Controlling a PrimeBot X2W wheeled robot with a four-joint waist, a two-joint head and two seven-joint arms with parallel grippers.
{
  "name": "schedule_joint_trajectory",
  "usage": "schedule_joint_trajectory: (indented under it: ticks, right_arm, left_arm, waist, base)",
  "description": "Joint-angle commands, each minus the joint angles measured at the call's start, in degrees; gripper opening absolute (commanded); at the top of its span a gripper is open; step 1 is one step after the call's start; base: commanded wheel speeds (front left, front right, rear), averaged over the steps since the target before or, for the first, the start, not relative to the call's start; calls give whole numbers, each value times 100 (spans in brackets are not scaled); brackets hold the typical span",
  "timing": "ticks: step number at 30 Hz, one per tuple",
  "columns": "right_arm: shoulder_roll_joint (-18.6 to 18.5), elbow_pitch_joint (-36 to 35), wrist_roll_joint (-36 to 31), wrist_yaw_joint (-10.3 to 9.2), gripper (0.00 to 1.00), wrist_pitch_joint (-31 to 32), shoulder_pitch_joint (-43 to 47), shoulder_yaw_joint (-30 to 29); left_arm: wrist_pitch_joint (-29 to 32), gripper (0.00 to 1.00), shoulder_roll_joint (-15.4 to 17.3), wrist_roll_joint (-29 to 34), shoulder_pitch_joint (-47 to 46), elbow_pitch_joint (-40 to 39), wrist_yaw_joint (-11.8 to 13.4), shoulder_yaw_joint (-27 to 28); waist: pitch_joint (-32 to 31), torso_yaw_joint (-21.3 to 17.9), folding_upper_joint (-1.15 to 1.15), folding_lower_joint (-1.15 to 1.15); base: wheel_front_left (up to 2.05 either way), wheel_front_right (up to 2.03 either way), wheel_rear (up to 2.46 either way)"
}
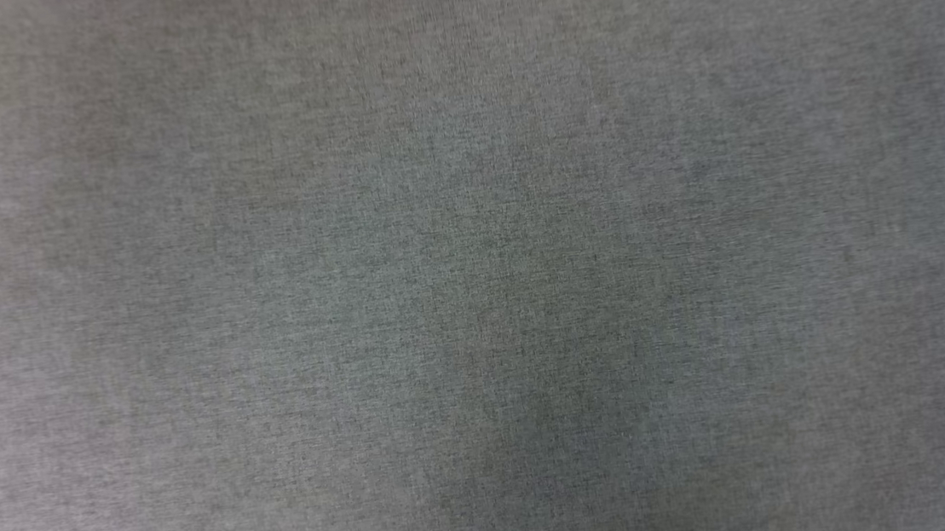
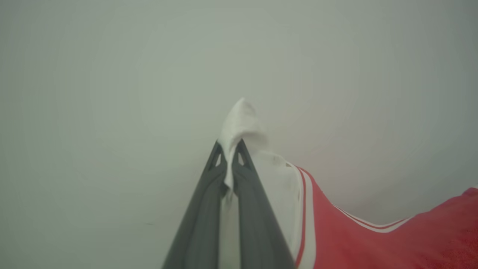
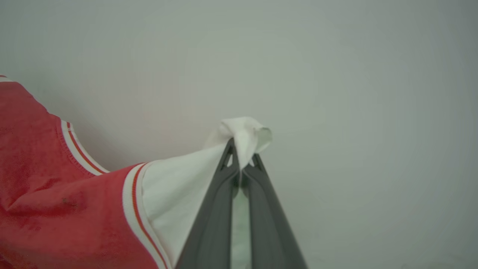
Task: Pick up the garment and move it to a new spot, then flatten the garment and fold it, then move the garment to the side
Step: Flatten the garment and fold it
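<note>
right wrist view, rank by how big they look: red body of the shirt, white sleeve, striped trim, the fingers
1. red body
2. white sleeve and fingers: these look about alike, and the fingers are nearest the camera, so they are unranked
3. striped trim

The garment (image 2: 373,239) is red with white sleeves and thin red-white striped trim. The left gripper (image 2: 228,147) and right gripper (image 3: 242,151) are dark grey. The surface (image 1: 472,265) is flecked, heathered grey; the backdrop (image 2: 112,74) plain pale grey
</note>
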Motion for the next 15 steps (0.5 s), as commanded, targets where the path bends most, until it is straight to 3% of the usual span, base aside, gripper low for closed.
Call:
schedule_joint_trajectory:
  ticks: [1,7,15]
  right_arm:
    - [37,67,26,-6,0,-25,-103,47]
    - [194,465,266,-6,0,-61,167,353]
    - [168,405,939,-6,0,-73,1477,933]
  left_arm:
    - [-28,0,-30,-47,57,63,-48,22]
    - [-93,0,-186,-267,352,447,-203,46]
    - [-193,0,-286,-656,1616,710,-329,27]
  waist:
    - [126,9,0,-1]
    - [121,59,0,-1]
    - [-584,151,0,-1]
  base:
    - [0,0,0]
    - [0,0,0]
    - [0,0,0]
